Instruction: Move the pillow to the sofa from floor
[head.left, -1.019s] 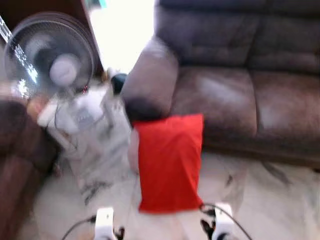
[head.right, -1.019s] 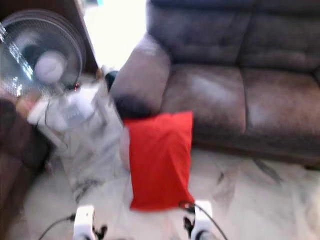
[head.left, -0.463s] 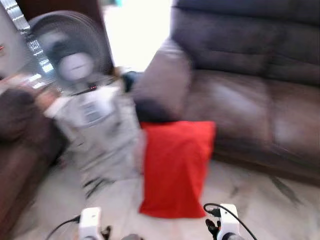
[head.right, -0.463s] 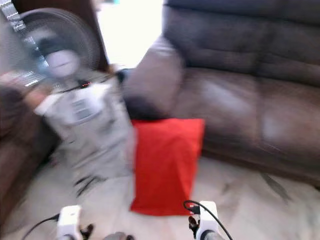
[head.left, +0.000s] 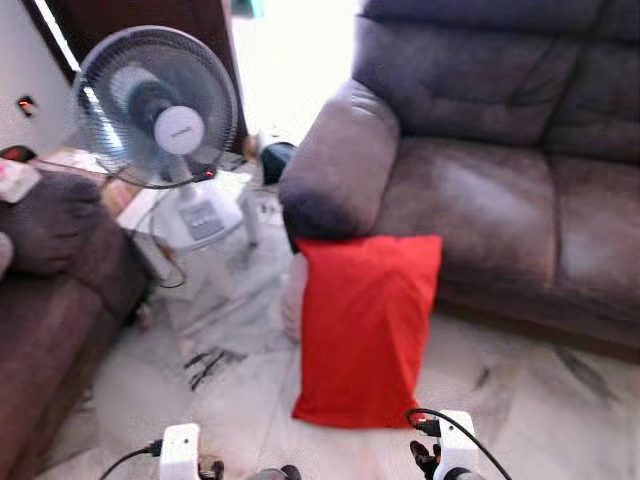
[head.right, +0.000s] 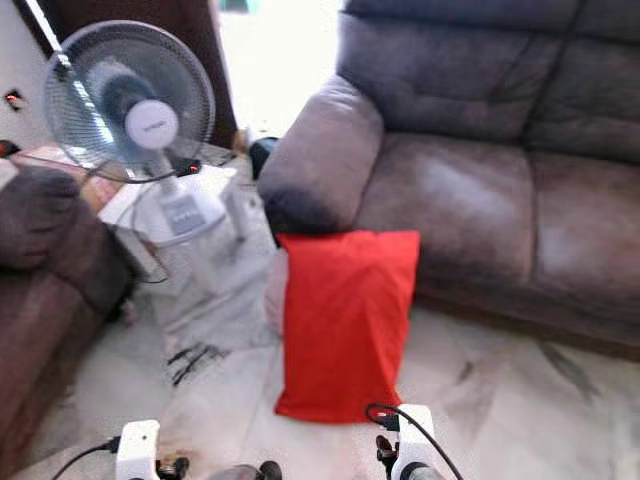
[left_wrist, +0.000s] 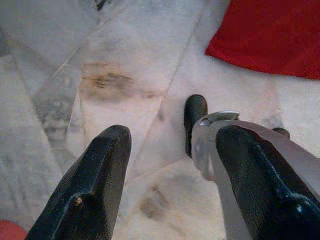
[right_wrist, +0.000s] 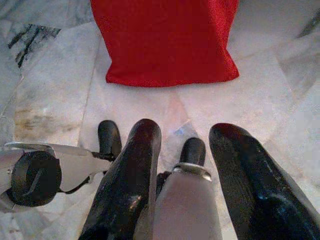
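Leaning against the front of a brown leather sofa (head.left: 480, 190), just below its armrest, a red pillow (head.left: 365, 325) stands on the marble floor (head.left: 520, 400), its lower edge resting on the tiles. A white standing fan (head.left: 160, 110) sits to the robot's left, near the sofa's armrest, beside a second dark sofa (head.left: 50, 290) at the left edge of the floor. Both grippers hang low over the floor, short of the pillow. The left gripper (left_wrist: 170, 170) has its fingers spread wide, holding nothing. The right gripper (right_wrist: 185, 150) is parted too, empty, pointing toward the pillow's lower edge.
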